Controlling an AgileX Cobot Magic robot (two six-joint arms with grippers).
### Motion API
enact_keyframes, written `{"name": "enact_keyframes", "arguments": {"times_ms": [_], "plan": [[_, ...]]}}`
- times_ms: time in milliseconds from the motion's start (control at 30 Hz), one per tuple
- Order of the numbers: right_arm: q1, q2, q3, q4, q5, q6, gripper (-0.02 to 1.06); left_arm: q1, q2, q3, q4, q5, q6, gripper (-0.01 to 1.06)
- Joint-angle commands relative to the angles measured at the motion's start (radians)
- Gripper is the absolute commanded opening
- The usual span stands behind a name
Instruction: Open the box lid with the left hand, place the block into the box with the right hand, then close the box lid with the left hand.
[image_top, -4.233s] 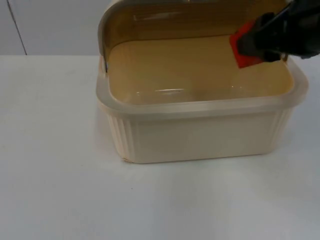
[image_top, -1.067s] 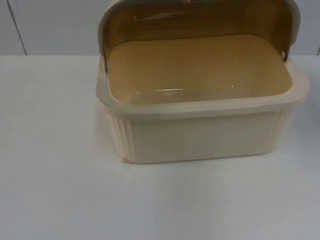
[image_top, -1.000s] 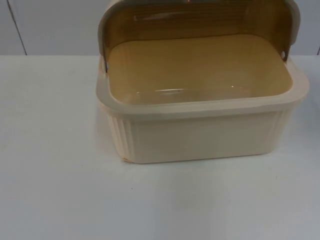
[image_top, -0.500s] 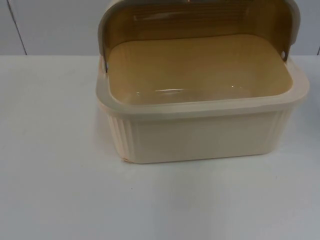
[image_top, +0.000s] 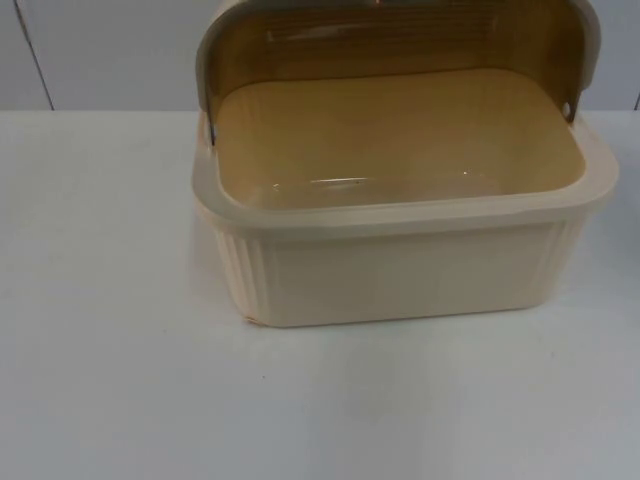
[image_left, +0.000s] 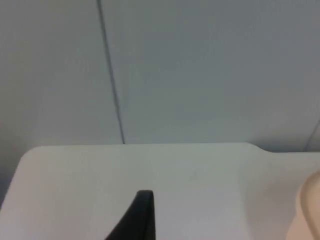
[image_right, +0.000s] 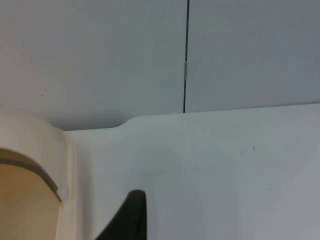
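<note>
The cream box (image_top: 400, 270) stands in the middle of the table in the top view, with its cream lid (image_top: 390, 40) raised upright at the back. What I can see of its tan floor (image_top: 400, 130) is bare; the front wall hides the nearest strip. My left gripper (image_left: 142, 217) hangs over the table to the left of the box, and a bit of the box's edge (image_left: 311, 207) is in its view. To the right of the box is my right gripper (image_right: 131, 215), beside the lid's end (image_right: 30, 145).
White table top (image_top: 120, 380) lies all around the box, with wide room in front and to the left. The grey partition wall (image_top: 100, 50) closes off the table's far edge behind the box.
4.2 s ago my right gripper held a red block over the box's right side; it has since left the top view. Nothing has moved in the last second.
</note>
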Motion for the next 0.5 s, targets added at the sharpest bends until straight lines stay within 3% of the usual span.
{"name": "enact_keyframes", "arguments": {"times_ms": [0, 33, 200, 400, 467], "plan": [[-0.007, -0.005, 0.005, 0.000, -0.018, -0.011, 1.05, -0.004, 0.092, -0.104, -0.188, 0.061, 0.181, 1.04], [-0.007, -0.005, 0.005, 0.000, -0.018, -0.011, 1.05, -0.004, 0.092, -0.104, -0.188, 0.061, 0.181, 1.04], [-0.007, -0.005, 0.005, 0.000, -0.018, -0.011, 1.05, -0.020, 0.270, -0.338, -0.465, 0.139, 0.422, 1.04], [-0.007, -0.005, 0.005, 0.000, -0.018, -0.011, 1.05, -0.109, 0.396, -0.499, -0.373, 0.108, 0.434, 1.04], [-0.007, -0.005, 0.005, 0.000, -0.018, -0.011, 1.05, -0.176, 0.461, -0.573, -0.281, 0.108, 0.450, 1.04]]}}
